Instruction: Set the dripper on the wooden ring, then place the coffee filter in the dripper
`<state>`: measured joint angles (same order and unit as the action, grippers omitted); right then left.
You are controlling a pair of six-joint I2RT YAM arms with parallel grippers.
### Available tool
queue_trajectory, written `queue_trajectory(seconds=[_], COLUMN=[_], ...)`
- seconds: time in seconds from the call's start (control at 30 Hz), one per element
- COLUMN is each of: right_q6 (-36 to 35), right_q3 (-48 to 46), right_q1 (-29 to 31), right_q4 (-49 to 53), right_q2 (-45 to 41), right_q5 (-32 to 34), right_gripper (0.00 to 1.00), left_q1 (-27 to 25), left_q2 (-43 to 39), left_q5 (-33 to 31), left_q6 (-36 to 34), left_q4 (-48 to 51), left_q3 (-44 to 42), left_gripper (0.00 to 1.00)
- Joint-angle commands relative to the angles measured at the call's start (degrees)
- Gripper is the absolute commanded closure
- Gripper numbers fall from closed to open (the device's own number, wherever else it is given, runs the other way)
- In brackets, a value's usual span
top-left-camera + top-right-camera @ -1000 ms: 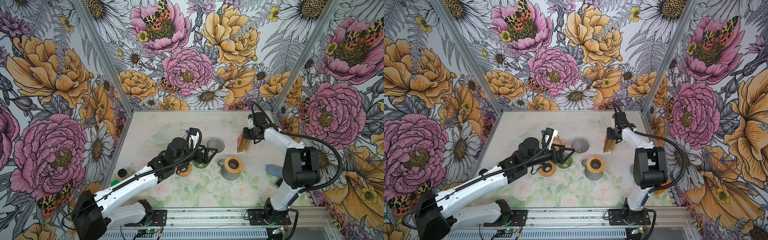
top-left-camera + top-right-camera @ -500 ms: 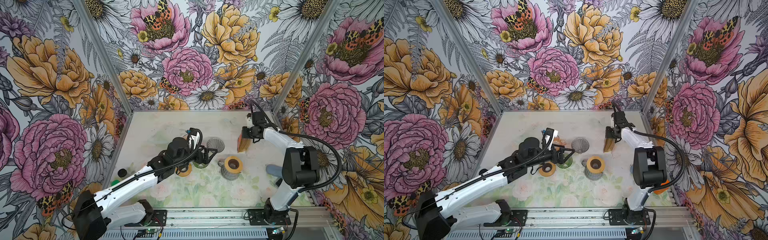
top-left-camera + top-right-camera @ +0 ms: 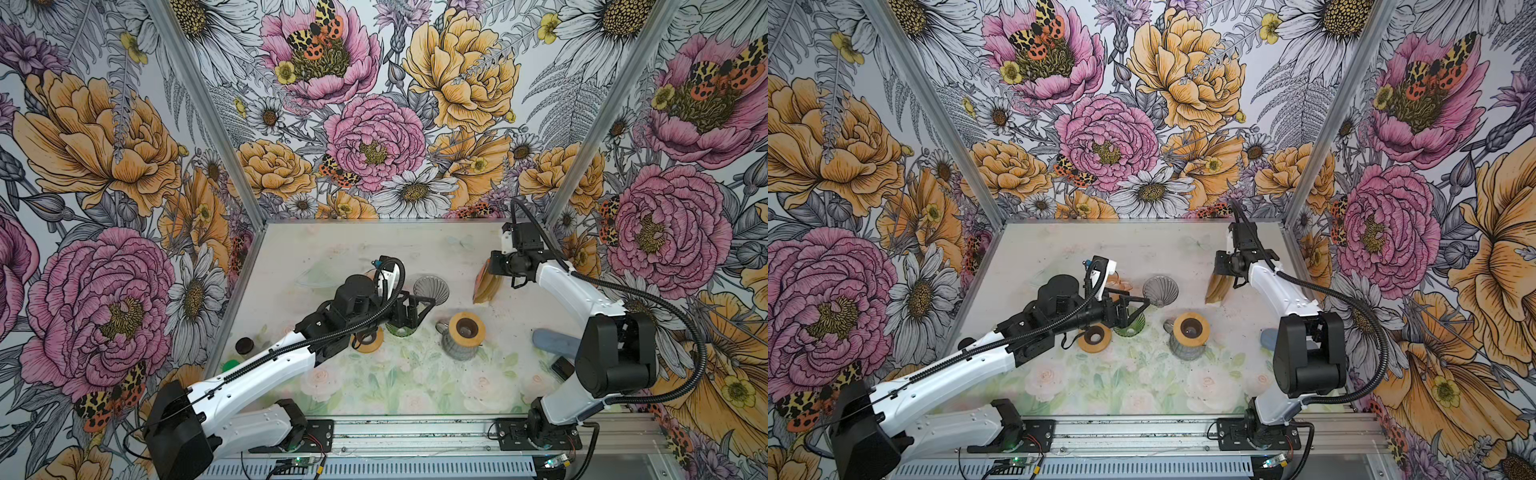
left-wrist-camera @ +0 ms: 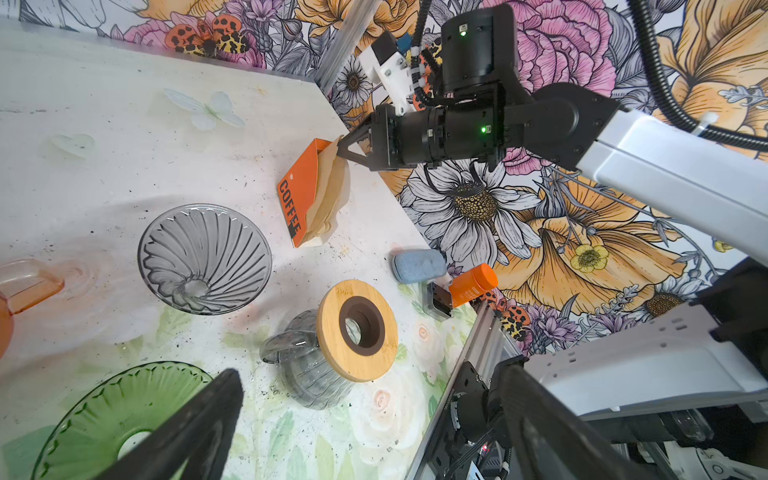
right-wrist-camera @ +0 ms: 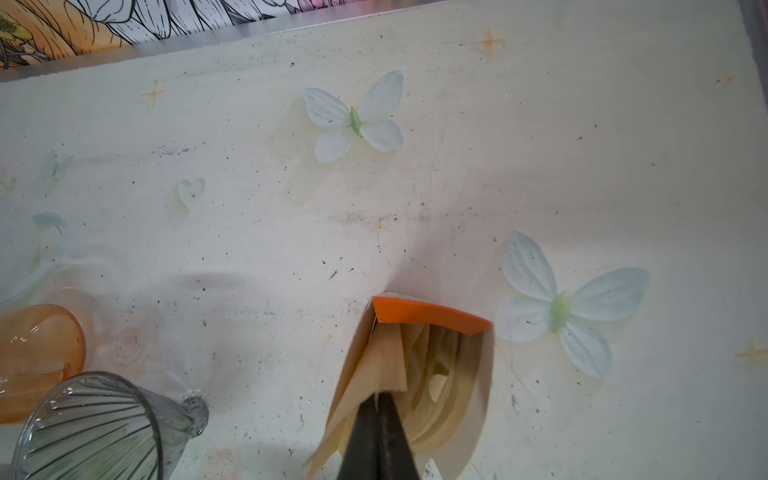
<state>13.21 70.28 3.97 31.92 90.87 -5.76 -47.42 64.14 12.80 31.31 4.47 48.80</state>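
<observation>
Just finished closing the right gripper (image 5: 378, 401) — now pinched tight on the top edge of one brown coffee filter (image 5: 384, 361), a second ago not quite clamped. Still seated in the orange box (image 5: 430, 318) on the table (image 5: 249, 187), so nothing lifted yet. Probably next: drawing the sheet out and over to the empty grey dripper (image 4: 203, 257) nearby. Keeping the left gripper (image 3: 420, 311) spread wide, holding nothing.
</observation>
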Motion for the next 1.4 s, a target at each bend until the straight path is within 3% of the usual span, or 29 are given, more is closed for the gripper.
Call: queue_trajectory(seconds=[0.0,0.7,0.97,1.37], right_q6=[0.8,0.3,-0.9,-1.4], right_q3=[-0.9,-0.7,1.8,5.0], right_q1=[0.5,4.5,3.2,1.0], right_q4=[0.1,10.3,10.2,8.0], right_q2=[-3.6,-20.2,-14.5,-6.5], right_q5=[1.2,0.2,3.8,0.4], right_gripper=[1.00,1.00,1.00,1.00], left_q1=[-0.5,-0.6,-0.5,0.0], left_q2=[0.5,0.9,1.3,1.3], left_q5=[-1.2,-1.3,-1.7,-2.4], left_q6=[-1.0,-3.0,-2.9,-2.8], left_q4=[-1.3,2.0,3.6,3.8], left_q3=[1.2,3.5,3.7,3.2], left_gripper=[0.01,0.01,0.01,0.01])
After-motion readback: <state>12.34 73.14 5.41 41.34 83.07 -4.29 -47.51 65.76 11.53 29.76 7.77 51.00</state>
